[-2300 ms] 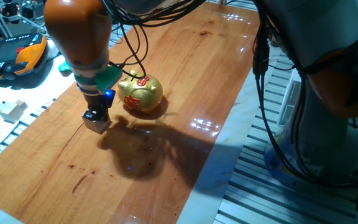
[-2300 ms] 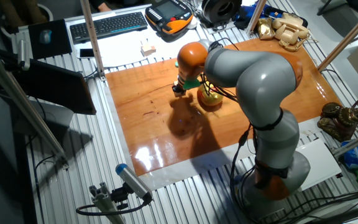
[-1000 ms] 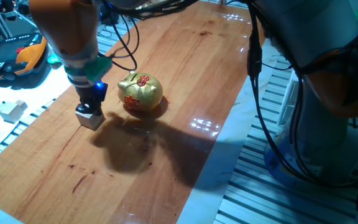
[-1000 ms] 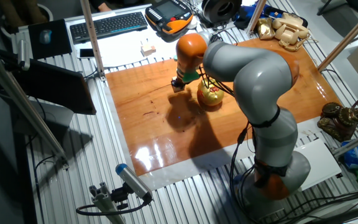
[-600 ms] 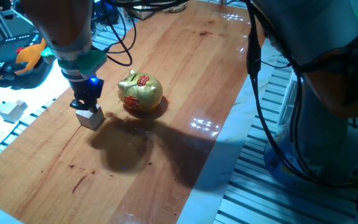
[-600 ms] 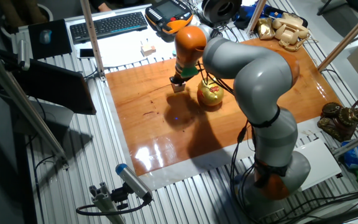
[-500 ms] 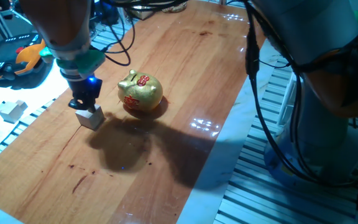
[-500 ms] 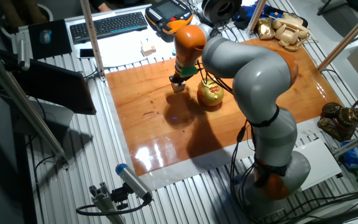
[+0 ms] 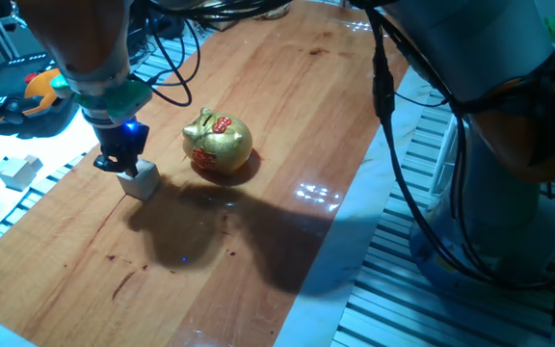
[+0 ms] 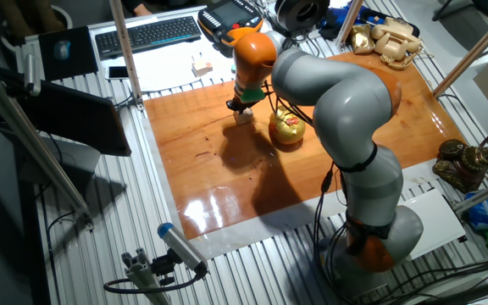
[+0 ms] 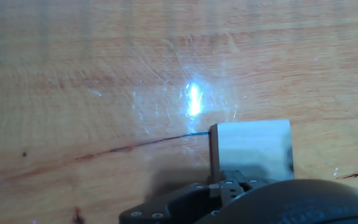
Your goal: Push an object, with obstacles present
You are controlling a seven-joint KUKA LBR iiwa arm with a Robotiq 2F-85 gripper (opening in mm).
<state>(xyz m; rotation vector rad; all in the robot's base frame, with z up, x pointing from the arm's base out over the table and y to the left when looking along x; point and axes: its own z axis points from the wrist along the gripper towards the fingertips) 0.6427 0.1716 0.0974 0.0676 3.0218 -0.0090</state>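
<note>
Black two-finger gripper [image 9: 120,164] rests against small pale beige wooden cube [image 9: 142,180]; its fingers are shut. Shiny golden piggy bank [image 9: 217,146] sits near at cube's 2 o'clock. Wooden tabletop [image 9: 287,106] edge near at 9; bare wood toward 5.

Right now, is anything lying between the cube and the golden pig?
No. In one fixed view, only bare wood separates the cube from the golden pig. The gripper sits at the cube's far side.

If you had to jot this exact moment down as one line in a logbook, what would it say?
phase: pushing | gripper: against cube, jaws shut | piggy bank: beside cube, apart | surface: wooden table
</note>
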